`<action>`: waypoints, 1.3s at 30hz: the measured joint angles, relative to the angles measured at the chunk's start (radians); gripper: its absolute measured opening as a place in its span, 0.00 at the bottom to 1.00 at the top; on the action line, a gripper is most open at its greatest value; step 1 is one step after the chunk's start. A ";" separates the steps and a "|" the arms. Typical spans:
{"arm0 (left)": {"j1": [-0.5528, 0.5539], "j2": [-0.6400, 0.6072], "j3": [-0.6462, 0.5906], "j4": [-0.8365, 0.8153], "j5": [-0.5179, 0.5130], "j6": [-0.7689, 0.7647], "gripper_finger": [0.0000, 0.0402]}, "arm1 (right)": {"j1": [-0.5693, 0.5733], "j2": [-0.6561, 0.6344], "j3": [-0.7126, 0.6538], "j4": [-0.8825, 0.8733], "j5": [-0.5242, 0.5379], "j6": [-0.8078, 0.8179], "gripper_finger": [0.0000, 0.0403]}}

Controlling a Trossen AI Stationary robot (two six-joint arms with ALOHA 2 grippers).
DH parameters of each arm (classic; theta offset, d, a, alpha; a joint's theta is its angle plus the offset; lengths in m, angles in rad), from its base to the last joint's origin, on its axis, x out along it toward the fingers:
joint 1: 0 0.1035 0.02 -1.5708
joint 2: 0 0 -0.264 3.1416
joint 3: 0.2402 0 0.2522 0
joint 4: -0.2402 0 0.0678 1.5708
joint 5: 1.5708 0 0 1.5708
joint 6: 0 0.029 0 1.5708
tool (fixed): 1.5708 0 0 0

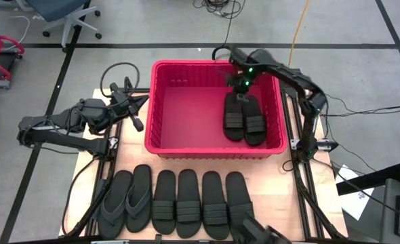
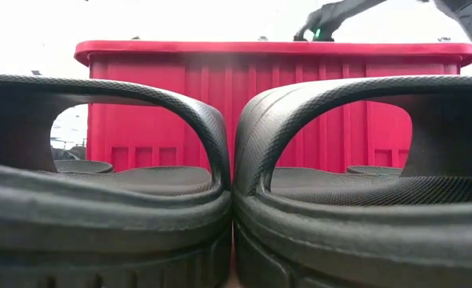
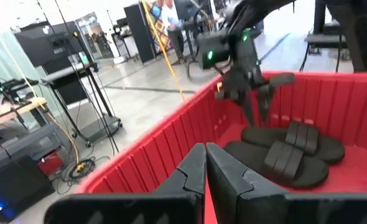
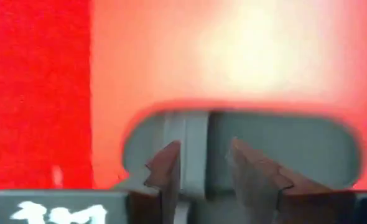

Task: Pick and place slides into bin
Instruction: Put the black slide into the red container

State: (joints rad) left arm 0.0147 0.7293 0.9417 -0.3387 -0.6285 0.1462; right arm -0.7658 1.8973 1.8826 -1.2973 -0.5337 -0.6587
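Note:
The red bin (image 1: 186, 102) stands at the middle of the table. Two black band-strap slides (image 1: 244, 118) lie side by side on its floor at the right, soles down; the left wrist view shows them too (image 3: 289, 152). My right gripper (image 1: 241, 89) hangs open just above their far ends, fingers slanting down with nothing between them (image 4: 205, 165). Several more slides (image 1: 186, 203) lie in a row in front of the bin, two of them filling the low view (image 2: 108, 160). My left gripper (image 1: 140, 103) is shut and waits level by the bin's left wall (image 3: 171, 137).
The row of slides takes up the table's near strip, with two thong-strap ones (image 1: 127, 202) at its left end. A dark camera mount (image 1: 262, 234) sits at the near edge. The left half of the bin floor (image 1: 186, 115) is bare. Cables lie on the floor beyond the table.

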 joint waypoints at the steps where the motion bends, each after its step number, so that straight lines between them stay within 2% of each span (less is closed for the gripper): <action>1: 0.000 -0.009 0.000 0.003 0.001 0.006 0.05 | 0.001 -0.037 0.011 0.034 -0.065 0.011 0.27; 4: 0.000 -0.040 0.000 0.003 0.008 0.014 0.05 | 0.021 -0.169 0.012 0.237 -0.301 0.098 0.19; 6: 0.000 -0.061 0.000 0.004 0.009 0.010 0.05 | 0.055 -0.260 -0.022 0.464 -0.379 0.214 0.11; 9: 0.000 -0.092 0.000 0.013 0.010 -0.021 0.05 | 0.117 -0.376 -0.107 0.812 -0.384 0.390 0.02; 13: 0.000 -0.112 0.000 0.034 0.072 -0.047 0.05 | 0.196 -0.479 -0.261 1.213 -0.382 0.646 0.02; 17: 0.000 -0.110 0.000 0.058 0.172 -0.036 0.05 | 0.280 -0.536 -0.421 1.387 -0.332 0.822 0.01; 20: 0.000 -0.108 0.000 0.059 0.242 -0.004 0.05 | 0.357 -0.561 -0.538 1.451 -0.322 0.868 0.00; 24: 0.000 -0.109 0.000 0.059 0.358 -0.002 0.05 | 0.469 -0.590 -0.668 1.588 -0.202 0.950 0.00; 26: 0.000 -0.110 0.000 0.055 0.421 -0.020 0.05 | 0.515 -0.606 -0.719 1.627 -0.108 0.979 0.00; 28: 0.000 -0.110 0.000 0.046 0.480 -0.045 0.05 | 0.561 -0.625 -0.757 1.625 0.011 1.003 0.00; 32: 0.000 -0.118 0.000 -0.004 0.580 -0.052 0.05 | 0.661 -0.667 -0.799 1.609 0.172 1.021 0.00; 39: 0.000 -0.129 0.000 -0.114 0.631 -0.174 0.05 | 0.817 -0.744 -0.801 1.483 0.392 1.017 0.00</action>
State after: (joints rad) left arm 0.0143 0.6003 0.9419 -0.4528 0.0025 -0.0279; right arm 0.0510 1.1533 1.0812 0.1854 -0.1415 0.3585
